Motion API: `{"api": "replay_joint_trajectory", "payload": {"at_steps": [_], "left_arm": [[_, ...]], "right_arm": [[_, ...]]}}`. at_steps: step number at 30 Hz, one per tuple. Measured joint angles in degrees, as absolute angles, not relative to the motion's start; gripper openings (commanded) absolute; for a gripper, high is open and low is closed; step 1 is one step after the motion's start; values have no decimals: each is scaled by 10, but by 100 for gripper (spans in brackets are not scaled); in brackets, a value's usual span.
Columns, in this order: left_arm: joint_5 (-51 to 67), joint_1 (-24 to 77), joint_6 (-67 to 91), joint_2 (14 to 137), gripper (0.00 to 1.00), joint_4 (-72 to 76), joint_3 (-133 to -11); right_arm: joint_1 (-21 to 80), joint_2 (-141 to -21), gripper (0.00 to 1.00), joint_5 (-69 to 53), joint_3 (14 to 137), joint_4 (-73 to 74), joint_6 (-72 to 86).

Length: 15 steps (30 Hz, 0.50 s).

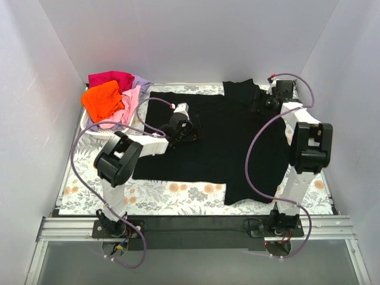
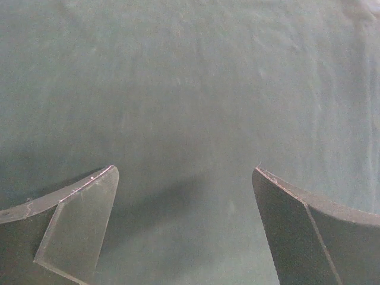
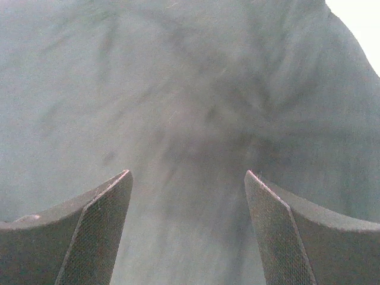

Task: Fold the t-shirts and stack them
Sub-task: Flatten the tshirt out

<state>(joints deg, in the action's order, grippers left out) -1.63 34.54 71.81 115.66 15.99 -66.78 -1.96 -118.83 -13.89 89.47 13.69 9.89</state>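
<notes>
A large black t-shirt [image 1: 225, 142] lies spread flat across the table, one sleeve at the far right and one at the near right. My left gripper [image 1: 189, 132] hangs over the shirt's left-middle, jaws open, with only smooth black cloth [image 2: 190, 89] under my left gripper [image 2: 185, 172]. My right gripper [image 1: 259, 105] is over the far right sleeve, open, above wrinkled black cloth [image 3: 178, 89]; nothing sits between the jaws of my right gripper [image 3: 187, 175]. The orange [image 1: 102, 100], magenta-red [image 1: 111, 78], pink [image 1: 129, 101] and lavender [image 1: 141, 83] t-shirts are piled at the far left.
The coloured shirts sit in a white lattice basket [image 1: 89, 127] at the back left corner. A floral tablecloth [image 1: 178, 193] shows around the black shirt. White walls close in the left, back and right sides.
</notes>
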Motion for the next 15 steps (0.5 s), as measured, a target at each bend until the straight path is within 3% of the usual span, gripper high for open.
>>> {"api": "replay_joint_trajectory", "payload": {"at_steps": [9, 15], "left_arm": [[-181, 384, 716, 861, 88, 154, -485], [-299, 371, 818, 752, 88, 31, -378]], "right_arm": [[-13, -850, 71, -141, 651, 30, 99], [-13, -792, 72, -132, 555, 15, 99]]}}
